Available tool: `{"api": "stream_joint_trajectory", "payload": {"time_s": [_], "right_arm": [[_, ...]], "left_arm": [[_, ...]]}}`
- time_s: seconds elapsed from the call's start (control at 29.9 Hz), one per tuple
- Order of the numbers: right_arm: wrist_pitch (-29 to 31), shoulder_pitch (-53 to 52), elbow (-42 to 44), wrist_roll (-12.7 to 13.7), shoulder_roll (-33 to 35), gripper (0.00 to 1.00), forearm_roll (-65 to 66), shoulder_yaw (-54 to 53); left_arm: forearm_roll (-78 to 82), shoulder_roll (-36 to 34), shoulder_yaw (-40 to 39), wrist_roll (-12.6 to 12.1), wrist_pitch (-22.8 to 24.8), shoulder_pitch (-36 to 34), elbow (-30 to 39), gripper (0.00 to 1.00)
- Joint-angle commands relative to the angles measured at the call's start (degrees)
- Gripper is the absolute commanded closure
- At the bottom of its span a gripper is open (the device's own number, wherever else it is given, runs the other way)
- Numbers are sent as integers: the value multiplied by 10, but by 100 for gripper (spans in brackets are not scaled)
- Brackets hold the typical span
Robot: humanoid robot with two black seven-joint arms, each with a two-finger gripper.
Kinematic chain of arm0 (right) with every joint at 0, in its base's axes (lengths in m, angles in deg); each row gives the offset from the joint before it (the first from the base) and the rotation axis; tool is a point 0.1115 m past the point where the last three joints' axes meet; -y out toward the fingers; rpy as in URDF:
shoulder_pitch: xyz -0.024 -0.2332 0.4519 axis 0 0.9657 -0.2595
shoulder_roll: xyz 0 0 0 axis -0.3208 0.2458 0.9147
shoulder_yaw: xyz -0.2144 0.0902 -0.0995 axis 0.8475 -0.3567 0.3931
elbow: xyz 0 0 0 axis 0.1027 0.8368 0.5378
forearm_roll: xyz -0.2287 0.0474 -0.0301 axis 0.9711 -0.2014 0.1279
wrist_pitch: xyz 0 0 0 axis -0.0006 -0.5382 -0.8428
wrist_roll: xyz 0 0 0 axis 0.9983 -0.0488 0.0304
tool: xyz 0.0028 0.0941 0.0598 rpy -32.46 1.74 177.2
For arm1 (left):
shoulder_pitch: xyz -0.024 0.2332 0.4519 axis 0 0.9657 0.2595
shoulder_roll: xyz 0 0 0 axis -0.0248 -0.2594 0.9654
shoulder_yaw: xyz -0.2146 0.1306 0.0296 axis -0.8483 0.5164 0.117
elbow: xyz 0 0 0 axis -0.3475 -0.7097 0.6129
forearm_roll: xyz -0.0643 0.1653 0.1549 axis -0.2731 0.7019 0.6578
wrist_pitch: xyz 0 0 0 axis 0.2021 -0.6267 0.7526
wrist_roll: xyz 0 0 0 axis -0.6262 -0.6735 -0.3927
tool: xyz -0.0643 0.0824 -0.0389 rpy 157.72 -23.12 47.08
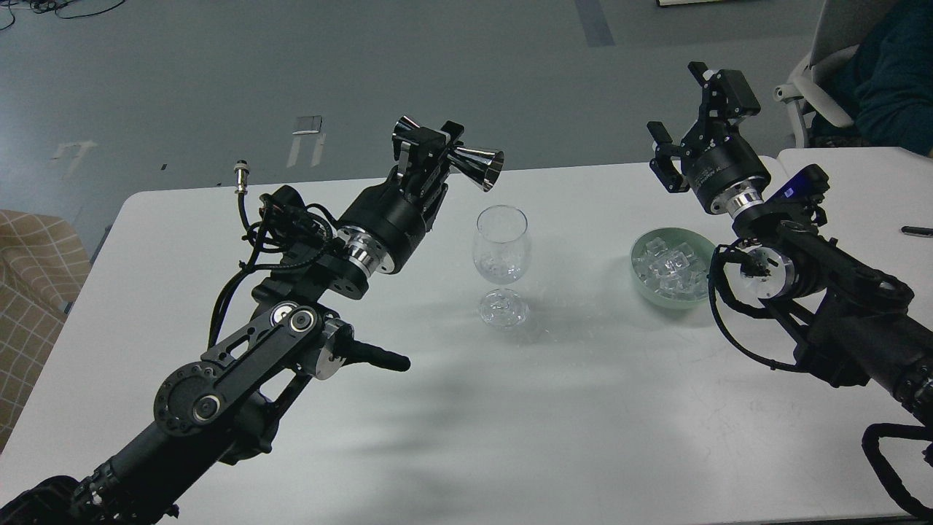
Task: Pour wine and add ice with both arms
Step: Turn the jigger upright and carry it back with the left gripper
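Note:
My left gripper [436, 155] is shut on a shiny double-cone metal jigger [474, 162], held on its side with its mouth facing right, above and left of the clear wine glass [501, 244]. No stream falls from it. The glass stands upright mid-table with a shallow pool of clear wine [500, 271] in its bowl. A pale green bowl [650, 290] to the right holds a heap of clear ice cubes [669, 267]. My right gripper [689, 117] is open and empty, raised behind and above the bowl.
The white table [510, 408] spans the view. A black pen [915, 231] lies at the right. A seated person and white chair [838, 80] are at the far right. A checked cushion [36, 270] is at the left edge.

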Motion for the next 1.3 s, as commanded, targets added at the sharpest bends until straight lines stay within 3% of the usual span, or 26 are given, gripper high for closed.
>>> {"api": "stream_joint_trajectory", "payload": {"time_s": [0.0,0.17,0.37,0.57,0.97,1.27], "right_arm": [[1,1,-1,0,1,0,0,0],[0,0,-2,0,0,0,0,0],[1,0,-2,0,0,0,0,0],[1,0,-2,0,0,0,0,0],[0,0,-2,0,0,0,0,1],[0,0,-2,0,-1,0,0,1]], "left_arm": [[-108,1,-47,-20,1,1,-1,100],[-359,-14,-140,-37,14,6,-8,100],[-498,-17,-240,-60,74,58,-48,100],[-581,-11,-299,-80,89,104,-109,93],[-588,-3,-301,-76,239,111,-307,85],[-588,1,-301,-75,282,110,-360,79]]}}
